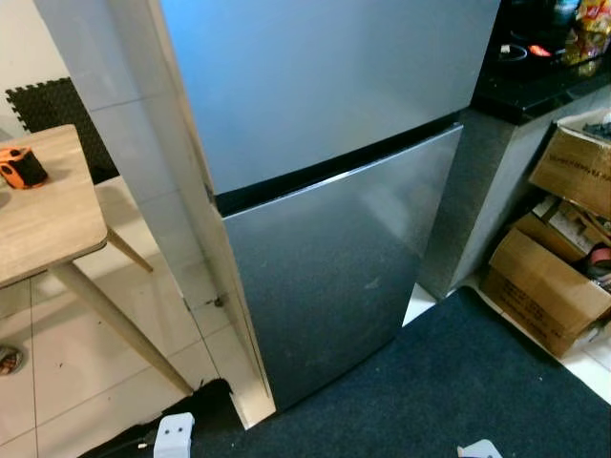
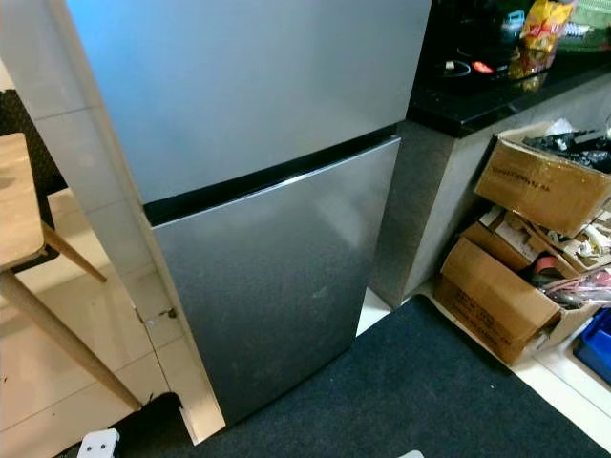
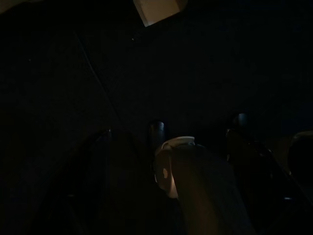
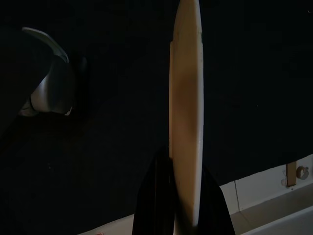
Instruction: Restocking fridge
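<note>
A tall steel fridge (image 1: pixel 325 143) stands straight ahead with both doors closed: the upper door (image 2: pixel 248 86) above a black seam, the lower door (image 1: pixel 334 267) below it. In the right wrist view my right gripper (image 4: pixel 183 196) is shut on a thin, cream-coloured flat object (image 4: pixel 185 98) seen edge-on, which sticks out past the black fingers (image 4: pixel 151 196) above a dark floor. The left wrist view is very dark. There my left gripper (image 3: pixel 198 126) hangs low with its two fingertips (image 3: pixel 156 131) apart and nothing between them.
A wooden table (image 1: pixel 48 210) with slanted legs stands to the left, an orange-and-black item (image 1: pixel 21 167) on it. Right of the fridge is a dark counter (image 1: pixel 535 86), with open cardboard boxes (image 1: pixel 544 286) on the floor. A dark mat (image 1: pixel 430 391) lies before the fridge.
</note>
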`<state>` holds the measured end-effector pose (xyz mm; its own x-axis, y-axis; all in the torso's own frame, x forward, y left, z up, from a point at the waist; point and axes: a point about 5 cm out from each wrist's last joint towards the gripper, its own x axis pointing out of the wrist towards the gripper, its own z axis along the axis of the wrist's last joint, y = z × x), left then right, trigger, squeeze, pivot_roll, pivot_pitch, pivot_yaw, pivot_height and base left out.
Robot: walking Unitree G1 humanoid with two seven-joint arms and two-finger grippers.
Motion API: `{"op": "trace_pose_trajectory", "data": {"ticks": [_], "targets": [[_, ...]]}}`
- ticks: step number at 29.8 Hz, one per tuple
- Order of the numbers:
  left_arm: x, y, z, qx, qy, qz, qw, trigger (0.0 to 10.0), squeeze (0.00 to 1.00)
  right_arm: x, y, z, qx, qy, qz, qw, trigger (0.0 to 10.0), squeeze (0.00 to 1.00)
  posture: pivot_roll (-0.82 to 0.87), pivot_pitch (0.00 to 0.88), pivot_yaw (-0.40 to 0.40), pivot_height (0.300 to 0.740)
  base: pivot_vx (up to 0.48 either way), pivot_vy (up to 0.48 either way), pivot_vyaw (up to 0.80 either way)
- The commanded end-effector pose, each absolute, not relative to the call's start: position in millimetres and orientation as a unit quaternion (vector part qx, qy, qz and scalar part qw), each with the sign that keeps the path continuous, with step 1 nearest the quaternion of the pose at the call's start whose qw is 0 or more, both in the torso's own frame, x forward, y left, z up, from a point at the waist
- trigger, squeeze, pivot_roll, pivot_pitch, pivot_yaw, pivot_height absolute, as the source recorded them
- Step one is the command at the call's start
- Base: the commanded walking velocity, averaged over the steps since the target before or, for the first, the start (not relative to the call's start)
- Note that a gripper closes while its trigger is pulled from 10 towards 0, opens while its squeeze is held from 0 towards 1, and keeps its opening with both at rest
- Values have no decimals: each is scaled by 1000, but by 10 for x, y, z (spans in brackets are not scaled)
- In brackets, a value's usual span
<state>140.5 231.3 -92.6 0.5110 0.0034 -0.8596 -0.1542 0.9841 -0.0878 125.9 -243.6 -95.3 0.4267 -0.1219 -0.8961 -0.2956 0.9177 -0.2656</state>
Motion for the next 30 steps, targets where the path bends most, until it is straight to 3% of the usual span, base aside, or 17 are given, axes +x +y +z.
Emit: {"op": "trace_pose_trajectory", "data": {"ticks": [1, 6, 10, 11, 12, 13, 16, 25, 30], "targets": [[1390, 2293, -937, -83, 493, 52, 865, 10000, 0, 1250, -2422, -959, -195, 533, 55, 821, 10000, 0, -106, 31, 4, 740, 0, 0, 0], [1515, 2344, -876, -108, 459, 86, 877, 10000, 0, 1250, -2422, -959, -195, 533, 55, 822, 10000, 0, -109, 34, 4, 740, 0, 0, 0], [2141, 2384, -549, -169, 346, 120, 915, 10000, 0, 1251, -2421, -959, -196, 532, 56, 822, 10000, 0, -108, 39, 1, 740, 0, 0, 0], [2141, 2384, -549, -169, 346, 120, 915, 10000, 0, 1251, -2421, -959, -196, 532, 56, 822, 10000, 0, -108, 39, 1, 740, 0, 0, 0], [2294, 2415, -438, -184, 315, 119, 924, 10000, 337, 1251, -2421, -959, -196, 532, 56, 821, 10000, 0, -108, 39, 1, 740, 0, 0, 0], [2483, 2467, -279, -195, 275, 113, 935, 10000, 1000, 1249, -2421, -960, -197, 533, 56, 821, 10000, 0, -113, 45, 6, 740, 0, 0, 0], [2869, 2552, 112, -206, 191, 84, 956, 10000, 1000, 1242, -2422, -962, -194, 533, 51, 822, 10000, 0, -119, 54, 13, 740, 0, 0, 0], [3245, 2590, 600, -186, 122, 0, 975, 10000, 1000, 1318, -2517, -911, -204, 525, 37, 826, 10000, 0, -138, 98, 48, 740, 0, 0, 0], [3443, 2662, 1008, -169, 66, -72, 981, 10000, 1000, 1328, -2584, -886, -208, 521, 31, 827, 10000, 0, -126, 182, 56, 740, 0, 0, 0]]}}
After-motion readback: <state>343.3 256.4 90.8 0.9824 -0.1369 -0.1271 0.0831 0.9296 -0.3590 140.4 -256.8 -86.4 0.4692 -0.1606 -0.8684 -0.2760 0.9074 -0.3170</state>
